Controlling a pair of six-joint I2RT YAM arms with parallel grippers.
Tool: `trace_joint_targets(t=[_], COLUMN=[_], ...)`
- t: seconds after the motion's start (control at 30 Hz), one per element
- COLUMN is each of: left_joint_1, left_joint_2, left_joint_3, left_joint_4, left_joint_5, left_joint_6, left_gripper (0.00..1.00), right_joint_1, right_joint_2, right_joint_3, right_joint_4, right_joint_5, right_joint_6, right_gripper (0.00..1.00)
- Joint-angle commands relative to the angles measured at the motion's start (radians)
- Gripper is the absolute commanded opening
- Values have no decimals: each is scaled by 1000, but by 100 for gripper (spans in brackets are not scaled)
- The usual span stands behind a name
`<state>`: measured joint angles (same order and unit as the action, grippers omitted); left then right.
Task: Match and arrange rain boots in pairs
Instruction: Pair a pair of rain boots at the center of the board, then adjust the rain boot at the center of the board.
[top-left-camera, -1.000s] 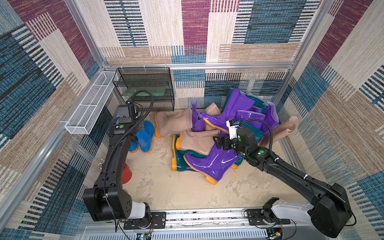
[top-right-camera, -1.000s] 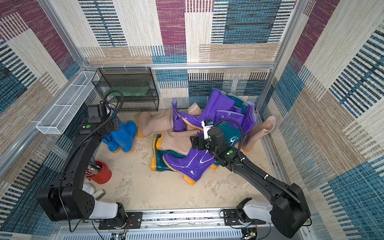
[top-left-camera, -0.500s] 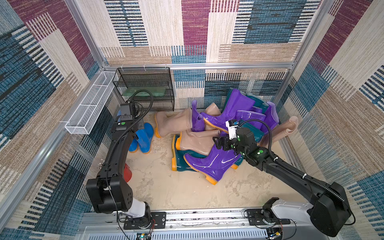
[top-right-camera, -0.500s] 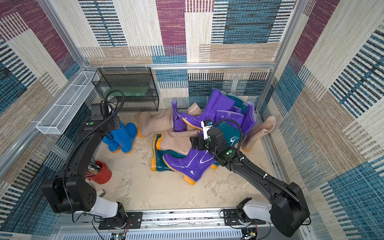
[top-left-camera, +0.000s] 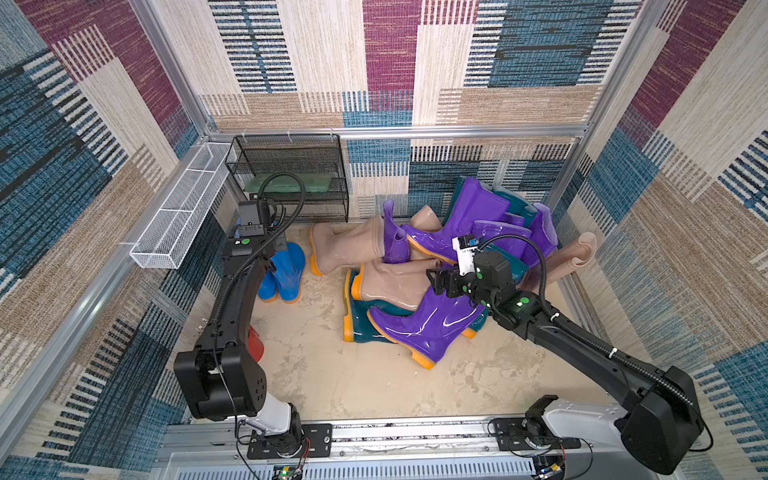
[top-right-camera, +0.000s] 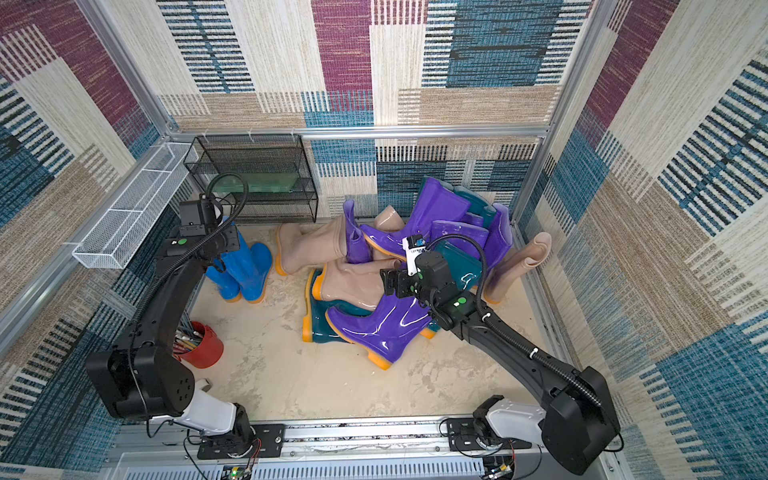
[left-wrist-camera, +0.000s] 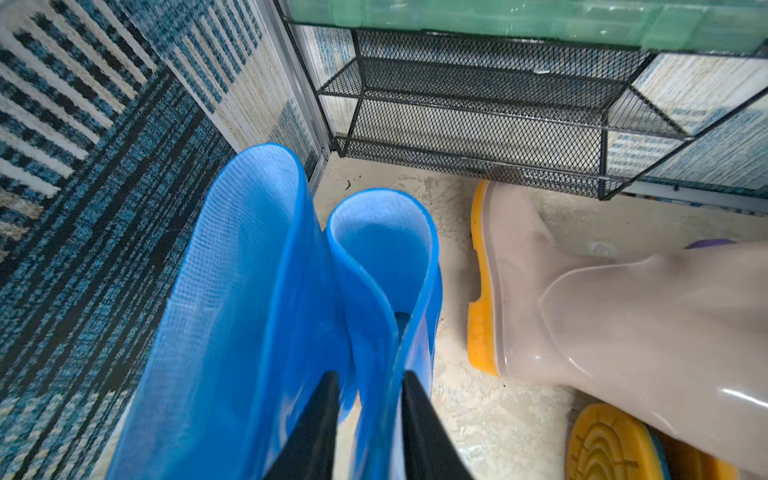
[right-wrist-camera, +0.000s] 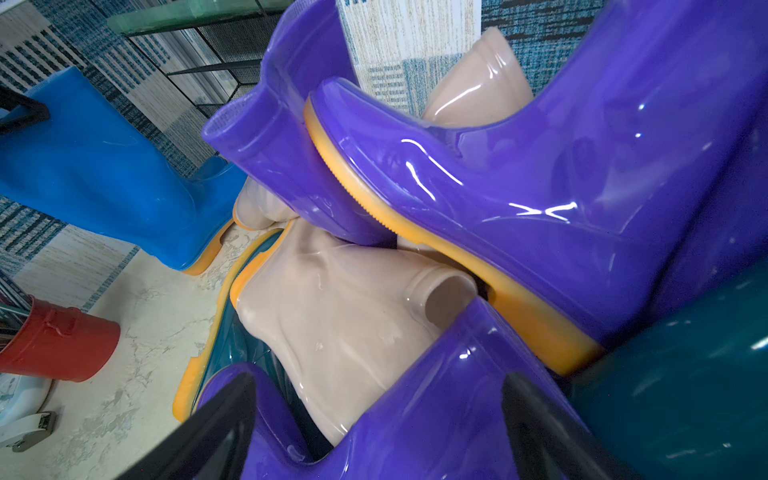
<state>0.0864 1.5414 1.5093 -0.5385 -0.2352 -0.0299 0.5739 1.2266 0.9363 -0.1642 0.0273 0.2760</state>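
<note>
beige floor; left claw apart astride blue boot, right claw apart astride purple boot.

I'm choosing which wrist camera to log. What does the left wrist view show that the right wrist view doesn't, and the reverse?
Left wrist only: a left gripper finger on each side of a cuff of the blue boots, and their open tops. Right wrist only: the right gripper straddling a purple boot, and the red cup. Both: the left gripper, the blue boots, beige boots, the black wire rack and the floor.
</note>
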Motion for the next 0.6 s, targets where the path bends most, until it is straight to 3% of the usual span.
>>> trace_joint_targets(t=[0.0, 0.1, 0.33, 0.57], left_joint_1=[0, -7, -98, -352], left_joint_2=[-7, -28, -145, -266], left_joint_3=[13, 44, 56, -8], left_joint_4=[17, -15, -56, -63], left_joint_5=[31, 102, 194, 154], left_joint_6=[-7, -37, -74, -79], left_gripper=[45, 52, 55, 55], right_joint_1=[3, 3, 1, -13], right_joint_2=[-20, -44, -117, -232], right_joint_3=[12, 19, 26, -38], right_joint_4=[-21, -52, -110, -124], right_joint_5=[9, 31, 70, 111], right_joint_6=[-2, -2, 9, 56], right_gripper=[95, 95, 95, 95])
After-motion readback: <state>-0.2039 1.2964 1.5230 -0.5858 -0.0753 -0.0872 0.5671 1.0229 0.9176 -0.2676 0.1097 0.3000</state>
